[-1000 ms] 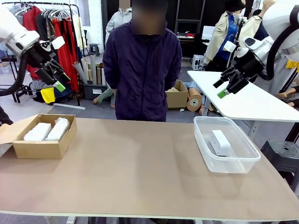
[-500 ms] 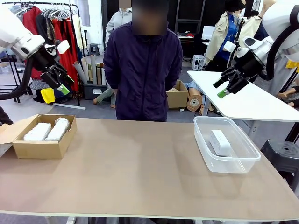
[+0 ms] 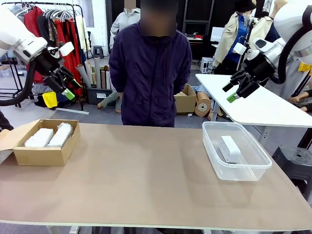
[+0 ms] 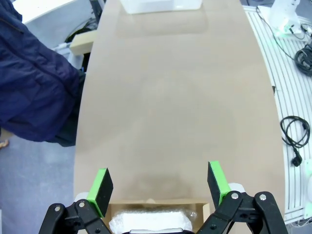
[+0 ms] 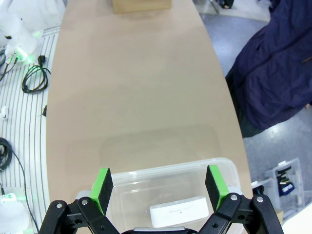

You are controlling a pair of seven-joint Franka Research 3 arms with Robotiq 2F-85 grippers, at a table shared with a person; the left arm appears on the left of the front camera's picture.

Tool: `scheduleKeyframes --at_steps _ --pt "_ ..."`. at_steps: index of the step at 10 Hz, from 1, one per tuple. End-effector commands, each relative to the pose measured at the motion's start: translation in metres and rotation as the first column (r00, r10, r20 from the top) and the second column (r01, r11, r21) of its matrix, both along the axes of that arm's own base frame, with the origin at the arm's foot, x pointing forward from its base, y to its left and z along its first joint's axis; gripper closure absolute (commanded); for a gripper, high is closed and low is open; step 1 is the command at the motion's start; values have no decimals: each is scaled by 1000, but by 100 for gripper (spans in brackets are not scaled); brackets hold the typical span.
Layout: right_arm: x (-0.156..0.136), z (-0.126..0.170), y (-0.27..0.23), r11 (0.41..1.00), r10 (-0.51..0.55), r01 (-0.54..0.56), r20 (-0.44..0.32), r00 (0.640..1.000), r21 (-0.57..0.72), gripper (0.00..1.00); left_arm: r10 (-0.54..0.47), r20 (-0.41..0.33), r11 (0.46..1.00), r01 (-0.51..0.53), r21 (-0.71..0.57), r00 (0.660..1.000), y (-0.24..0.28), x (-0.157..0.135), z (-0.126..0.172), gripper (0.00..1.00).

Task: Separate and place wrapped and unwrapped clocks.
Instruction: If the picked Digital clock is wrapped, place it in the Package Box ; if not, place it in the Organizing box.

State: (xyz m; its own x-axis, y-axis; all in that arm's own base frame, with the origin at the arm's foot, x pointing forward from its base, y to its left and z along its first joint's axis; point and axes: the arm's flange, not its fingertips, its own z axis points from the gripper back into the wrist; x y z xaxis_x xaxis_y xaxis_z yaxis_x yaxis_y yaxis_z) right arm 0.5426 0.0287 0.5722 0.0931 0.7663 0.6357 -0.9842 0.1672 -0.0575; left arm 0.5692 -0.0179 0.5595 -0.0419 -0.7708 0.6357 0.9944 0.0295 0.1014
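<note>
Sorting looks finished: two wrapped clocks (image 3: 48, 136) side by side in the box (image 3: 46, 155) at the table's left end, bare clock (image 3: 229, 148) alone in the tub (image 3: 236, 171) at the right end. Left gripper (image 3: 65, 85) up high above the box, jaws wide, nothing between the green pads (image 4: 101, 189); from its wrist, bubble wrap (image 4: 151, 224) seen straight below, inside the box rim. Right gripper (image 3: 235, 90) likewise high over the tub, jaws wide and empty, bare clock (image 5: 181, 214) lying flat beneath. Best course, judged from this layout: hold both arms high and clear, no further descent, no touching either container, so nothing gets nudged out of place. If a check is wanted, enough to look down through the wrist cameras. Around: person (image 3: 148, 73) in a dark jacket standing close at the far edge, between the two containers, hands hidden. Middle of the table (image 3: 146, 175) bare, so no obstacle there. Behind, a clothes rack, cartons and a second white table near the right arm; care needed there when swinging away.
</note>
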Motion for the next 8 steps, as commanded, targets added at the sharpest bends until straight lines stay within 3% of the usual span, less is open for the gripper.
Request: scheduleKeyframes --at_steps 1,8 --pt "0 1 0 1000 1 -1 2 1000 1 0 -24 3 999 24 -44 1000 4 0 2 0" --pt "0 1 0 1000 1 -1 2 1000 1 0 -2 -8 1000 2 -32 1000 0 0 2 0"
